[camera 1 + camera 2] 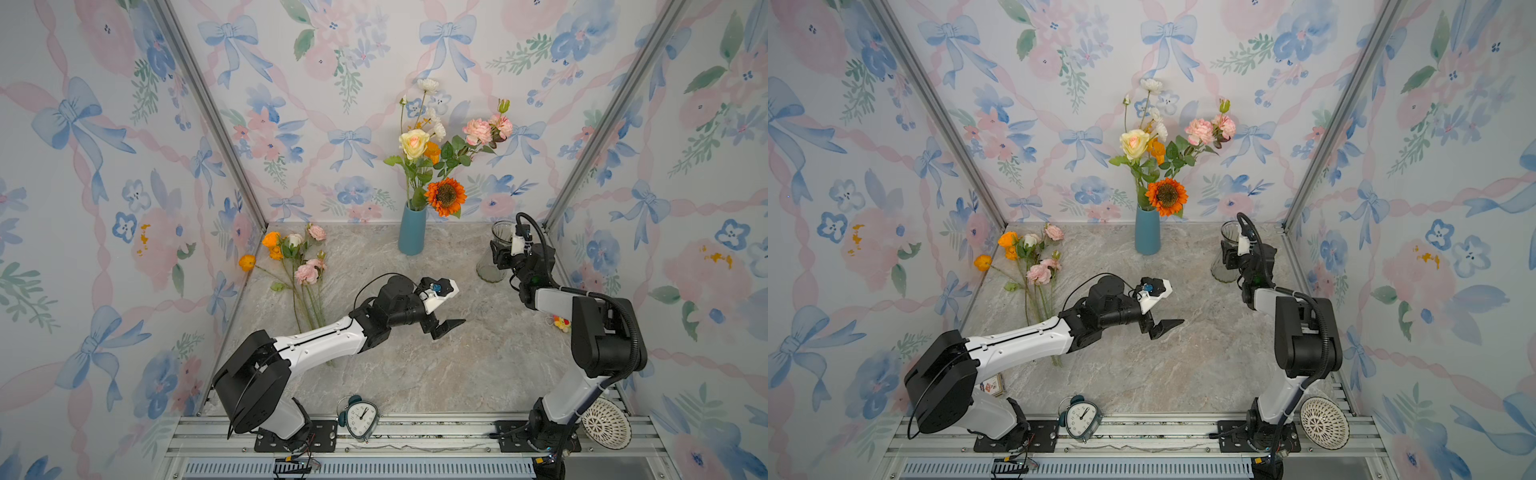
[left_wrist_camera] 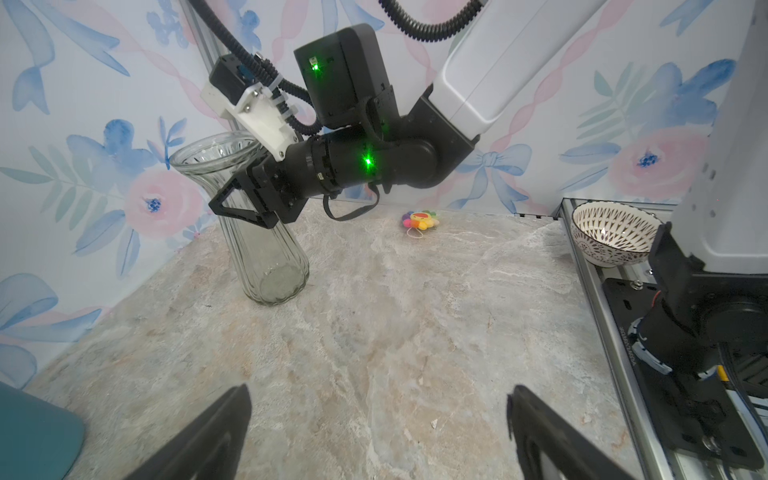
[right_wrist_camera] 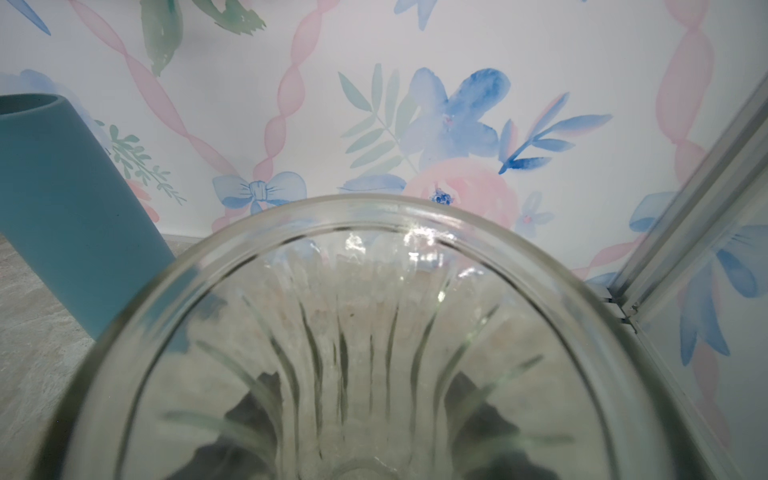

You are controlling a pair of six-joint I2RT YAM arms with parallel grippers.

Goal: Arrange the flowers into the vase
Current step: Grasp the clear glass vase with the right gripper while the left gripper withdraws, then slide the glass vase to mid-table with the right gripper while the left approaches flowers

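Glass vase (image 3: 353, 291) at two o'clock: my right claw (image 1: 497, 254) grips it. At the middle, my left claw (image 2: 379, 395) hangs open. Loose flowers (image 1: 306, 272) lie at ten.

A robot test booth in a lab, dressed up as a home. Floral wallpaper (image 1: 104, 124) is stuck on flat panels held by bare aluminium posts (image 1: 208, 104). Two arms (image 1: 316, 336) are bolted to a slotted metal rail (image 1: 415, 432) at the front of a marble-look table (image 1: 415, 353). Homely props stand about: flowers (image 1: 445, 196), a clock (image 1: 360, 419) and a bowl (image 1: 606, 423).
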